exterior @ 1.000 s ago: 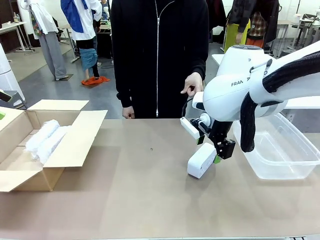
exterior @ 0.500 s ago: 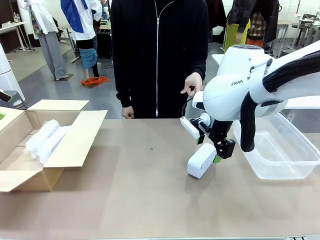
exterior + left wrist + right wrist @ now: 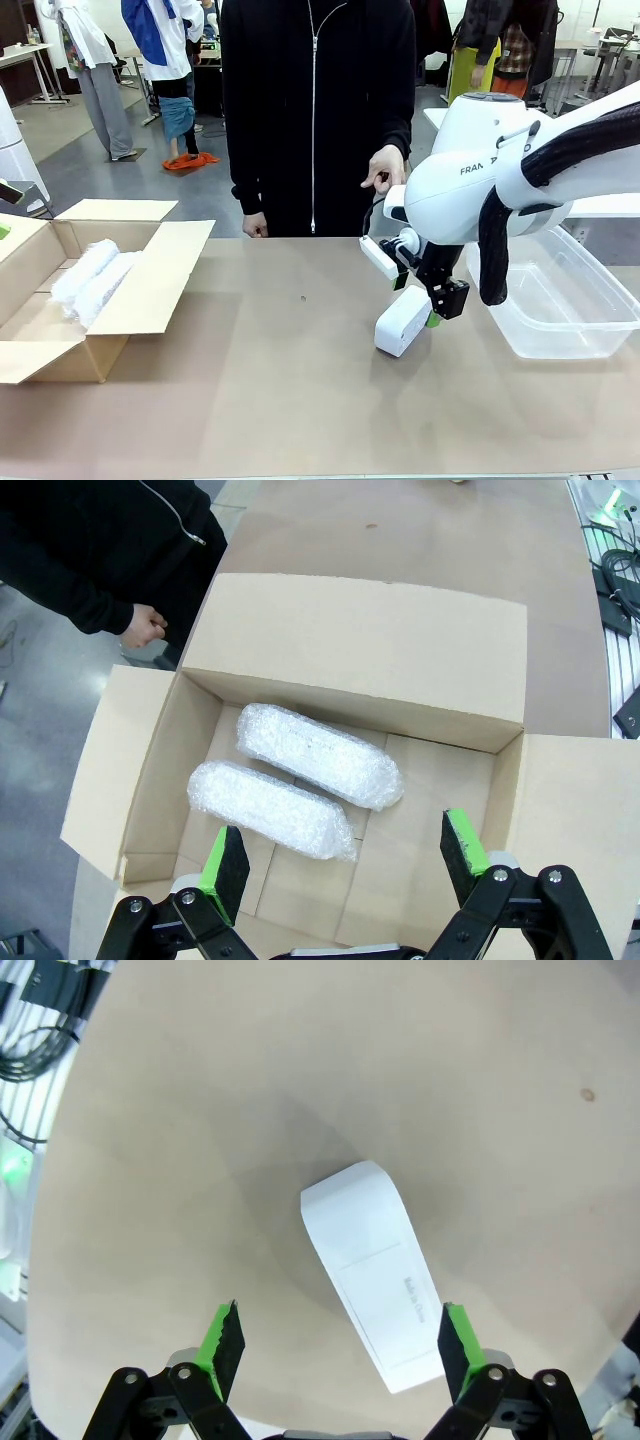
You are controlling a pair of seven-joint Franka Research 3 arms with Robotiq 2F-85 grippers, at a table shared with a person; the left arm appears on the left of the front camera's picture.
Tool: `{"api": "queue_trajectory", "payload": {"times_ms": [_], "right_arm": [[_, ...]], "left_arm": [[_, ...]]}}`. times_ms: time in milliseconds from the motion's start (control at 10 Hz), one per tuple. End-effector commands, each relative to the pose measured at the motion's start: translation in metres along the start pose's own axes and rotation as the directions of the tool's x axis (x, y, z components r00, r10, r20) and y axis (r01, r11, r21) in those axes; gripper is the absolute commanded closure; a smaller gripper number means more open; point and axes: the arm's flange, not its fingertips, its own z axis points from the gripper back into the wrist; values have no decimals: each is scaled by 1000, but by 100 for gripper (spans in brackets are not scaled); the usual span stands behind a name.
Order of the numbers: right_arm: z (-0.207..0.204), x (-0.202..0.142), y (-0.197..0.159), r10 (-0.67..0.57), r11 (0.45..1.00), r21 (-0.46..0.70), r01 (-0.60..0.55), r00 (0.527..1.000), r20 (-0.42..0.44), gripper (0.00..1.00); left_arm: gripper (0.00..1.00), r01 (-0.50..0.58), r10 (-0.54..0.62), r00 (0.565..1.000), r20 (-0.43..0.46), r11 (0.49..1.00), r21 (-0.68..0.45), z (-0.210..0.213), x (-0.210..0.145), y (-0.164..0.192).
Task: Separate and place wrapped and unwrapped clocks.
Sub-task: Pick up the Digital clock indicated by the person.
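The unwrapped clock (image 3: 400, 322), a smooth white block, lies on the table right of centre, tilted. My right gripper (image 3: 432, 303) hangs open right at its upper end. In the right wrist view the clock (image 3: 375, 1275) lies slantwise ahead of the spread fingers, its near end close to the right fingertip (image 3: 455, 1340), and my right gripper (image 3: 340, 1345) holds nothing. The two wrapped clocks (image 3: 315, 755) (image 3: 270, 810) lie side by side in the cardboard box (image 3: 370, 650). My left gripper (image 3: 345, 865) hovers open above them. From the front the bundles (image 3: 90, 275) show inside the box (image 3: 150, 285).
A clear plastic bin (image 3: 570, 300) stands at the right, just beyond my right arm. A person in black stands at the far edge, one hand (image 3: 385, 165) raised above the right gripper, the other (image 3: 257, 227) at the table edge.
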Motion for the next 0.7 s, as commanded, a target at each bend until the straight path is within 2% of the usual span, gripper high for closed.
{"api": "queue_trajectory", "payload": {"times_ms": [0, 600], "right_arm": [[-11, 6, -10, 9, 1000, -9, -9, 999, -44, 0], [-47, 11, -13, 47, 999, 11, -46, 996, -70, 0]], "left_arm": [[0, 11, -11, 1000, 17, 1000, 4, 0, -2, 1], [0, 11, -11, 1000, 17, 1000, 4, 0, -2, 1]]}}
